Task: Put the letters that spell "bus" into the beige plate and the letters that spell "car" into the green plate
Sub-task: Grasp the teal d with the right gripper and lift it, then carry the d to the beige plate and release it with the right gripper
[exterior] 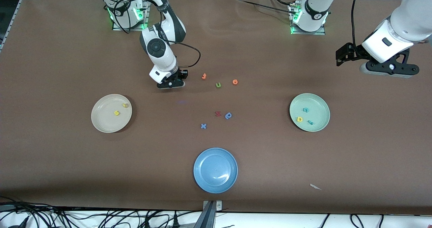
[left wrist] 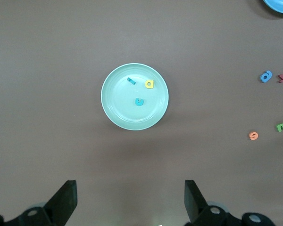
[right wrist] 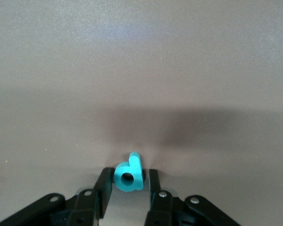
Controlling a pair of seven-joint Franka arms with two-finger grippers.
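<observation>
While the beige plate (exterior: 111, 113) holds the yellow u (exterior: 125, 105) and yellow s (exterior: 116, 113), the right gripper (exterior: 171, 83), low at the bench (exterior: 67, 170), clamps its fingers on the teal b (right wrist: 129, 175). Teal c (exterior: 305, 110), yellow a (exterior: 299, 119) and teal r (exterior: 310, 122) lie in the green plate (exterior: 309, 112). Over that end of the bench, the left gripper (exterior: 388, 67) waits, fingers spread apart.

We see open brown table (exterior: 60, 69) around the round cream-beige plate (exterior: 103, 120); the right gripper (exterior: 171, 84) stands low just beside the small orange foam letter (exterior: 204, 76); loose foam letters, like the blue x (exterior: 203, 126), crowd the middle.
</observation>
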